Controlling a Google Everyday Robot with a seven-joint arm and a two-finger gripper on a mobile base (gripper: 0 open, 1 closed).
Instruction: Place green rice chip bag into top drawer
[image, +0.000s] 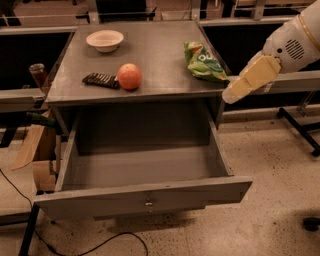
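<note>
Green rice chip bag (204, 61) lies at the counter's (160, 50) right edge, ungrasped; gripper (247, 81) hovers just off that edge, its opening impossible to tell; top drawer (145, 192) stands open; grasp and placement remain.

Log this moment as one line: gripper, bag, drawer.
crinkly bright green rice chip bag: on grey cabinet top, right edge | wide shallow grey top drawer: open, bag not inside | gripper: right of bag, near it, not holding it
</note>
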